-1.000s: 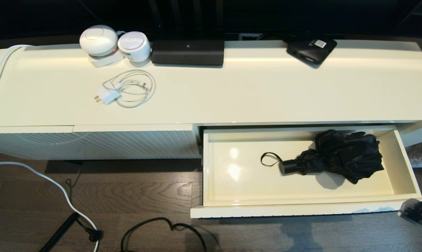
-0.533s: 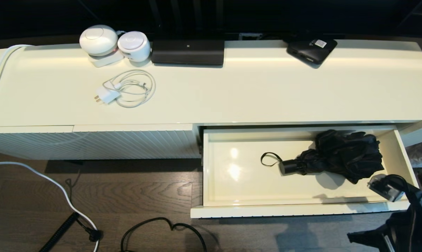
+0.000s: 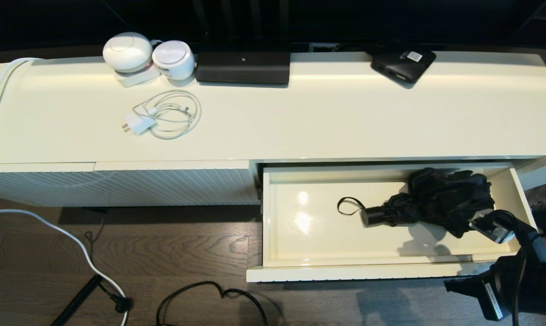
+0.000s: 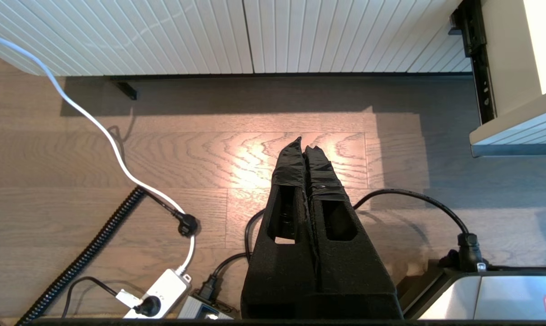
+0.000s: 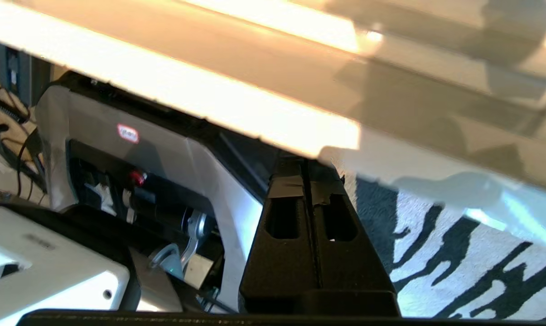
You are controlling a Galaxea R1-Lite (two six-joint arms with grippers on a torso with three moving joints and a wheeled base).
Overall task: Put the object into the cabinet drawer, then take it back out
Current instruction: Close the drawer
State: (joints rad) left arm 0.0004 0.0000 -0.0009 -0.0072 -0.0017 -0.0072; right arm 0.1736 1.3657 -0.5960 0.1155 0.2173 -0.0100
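The right arm is seen at about four o'clock in the head view, raised from the lower corner. The right gripper is held with its fingers pressed together, nothing between them. The left gripper is likewise closed and empty, pointed floorward.

Head camera looks down on the cabinet drawer; wrist cameras sit low beside it
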